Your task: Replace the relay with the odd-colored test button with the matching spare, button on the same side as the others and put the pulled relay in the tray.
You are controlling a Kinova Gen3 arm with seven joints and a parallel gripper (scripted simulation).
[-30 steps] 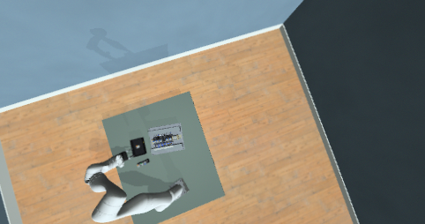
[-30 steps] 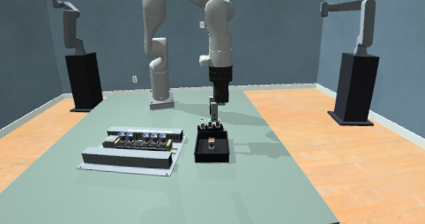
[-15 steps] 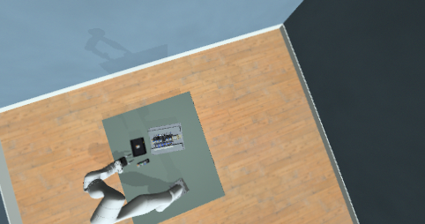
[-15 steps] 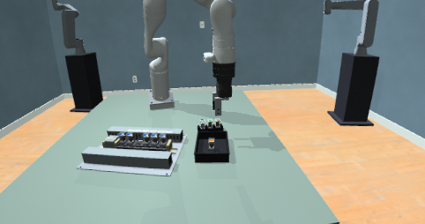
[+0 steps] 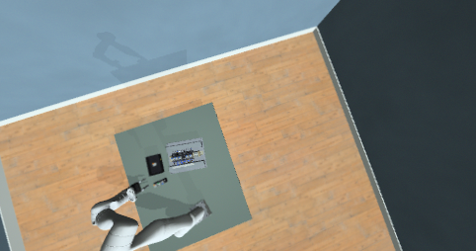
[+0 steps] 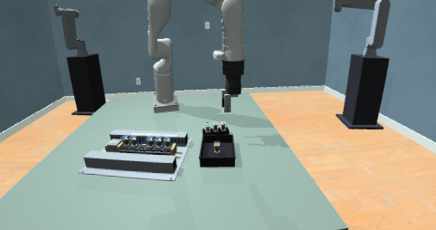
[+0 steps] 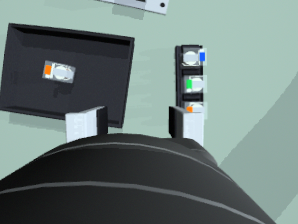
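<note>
A relay with an orange button (image 7: 57, 71) lies in the black tray (image 7: 65, 84), which also shows in the exterior view (image 6: 217, 150). Beside the tray a black holder (image 7: 190, 80) carries three spare relays: blue button (image 7: 193, 56), green button (image 7: 193, 84), orange button (image 7: 193, 107). The holder also shows behind the tray (image 6: 215, 129). The panel (image 6: 137, 152) holds a row of relays with blue buttons (image 6: 146, 142). Third from the row's left end I see a socket with no relay top (image 6: 111, 146). My gripper (image 7: 138, 119) (image 6: 227, 102) is open and empty, high above the table between tray and spares.
Two grey cable ducts (image 6: 130, 162) flank the relay row on the panel. The arm's base (image 6: 165, 105) stands on the table's far side. Two other arms on black pedestals (image 6: 364, 91) stand on the floor at left and right.
</note>
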